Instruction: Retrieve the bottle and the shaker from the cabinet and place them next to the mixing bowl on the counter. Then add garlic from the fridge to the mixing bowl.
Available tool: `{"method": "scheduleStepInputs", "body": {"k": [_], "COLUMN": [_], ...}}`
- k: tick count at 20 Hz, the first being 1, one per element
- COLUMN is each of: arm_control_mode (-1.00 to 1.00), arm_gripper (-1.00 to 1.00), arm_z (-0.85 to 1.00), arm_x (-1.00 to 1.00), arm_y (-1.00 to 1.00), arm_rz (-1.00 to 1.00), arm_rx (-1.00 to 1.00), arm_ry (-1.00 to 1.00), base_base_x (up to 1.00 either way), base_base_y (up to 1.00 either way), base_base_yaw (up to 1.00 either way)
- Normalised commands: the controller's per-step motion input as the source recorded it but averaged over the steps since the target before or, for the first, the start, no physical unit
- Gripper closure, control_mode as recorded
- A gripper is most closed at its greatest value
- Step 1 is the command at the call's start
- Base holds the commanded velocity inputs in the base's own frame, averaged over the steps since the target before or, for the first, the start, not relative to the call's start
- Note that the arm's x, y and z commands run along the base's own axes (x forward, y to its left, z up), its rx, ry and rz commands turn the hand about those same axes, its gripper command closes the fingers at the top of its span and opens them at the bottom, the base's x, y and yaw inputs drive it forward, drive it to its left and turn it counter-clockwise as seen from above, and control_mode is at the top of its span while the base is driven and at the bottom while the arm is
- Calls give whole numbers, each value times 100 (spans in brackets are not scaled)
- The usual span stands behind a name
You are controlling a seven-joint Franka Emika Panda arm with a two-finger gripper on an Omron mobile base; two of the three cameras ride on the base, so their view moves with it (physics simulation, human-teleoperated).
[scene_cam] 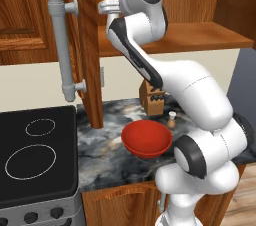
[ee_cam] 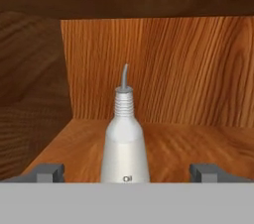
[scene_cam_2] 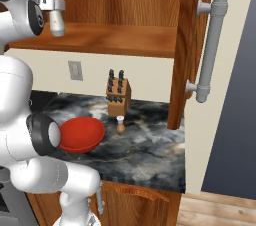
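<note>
Dark marbled stone worktop [scene_cam_2: 145, 150] carries a red mixing bowl [scene_cam_2: 80, 134] near its front edge; released claw [ee_cam: 127, 173] straddles a white spouted bottle [ee_cam: 125, 139] on the wooden cabinet shelf [ee_cam: 198, 143].

Wooden cabinets [scene_cam: 30, 15] with grey bar handles [scene_cam_2: 210, 45] hang above a dark marble counter [scene_cam_2: 150, 150]. A black stovetop [scene_cam: 35, 155] sits at nine o'clock; a knife block [scene_cam_2: 118, 92] stands against the cream wall [scene_cam_2: 145, 77].

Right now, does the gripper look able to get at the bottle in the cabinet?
Probably yes: the gripper is open, the bottle stands upright between its fingertips, and nothing blocks it on the shelf.
</note>
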Motion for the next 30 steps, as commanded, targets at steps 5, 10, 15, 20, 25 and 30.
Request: {"method": "scheduleStepInputs", "body": {"k": [5, 10, 15, 20, 25, 30], "arm_control_mode": [-100, -100, -100, -100, -100, -100], "arm_gripper": [-100, -100, -100, -100, -100, -100], "arm_z": [-14, -7, -4, -8, -10, -7], "arm_x": [16, 16, 18, 16, 18, 17], "arm_y": [0, 1, 4, 12, 13, 3], "arm_rz": [0, 0, 0, 0, 0, 0], "arm_rx": [0, 0, 0, 0, 0, 0], "arm_ry": [0, 0, 0, 0, 0, 0], "base_base_x": [0, 0, 0, 0, 0, 0], "base_base_y": [0, 0, 0, 0, 0, 0], "base_base_yaw": [0, 0, 0, 0, 0, 0]}}
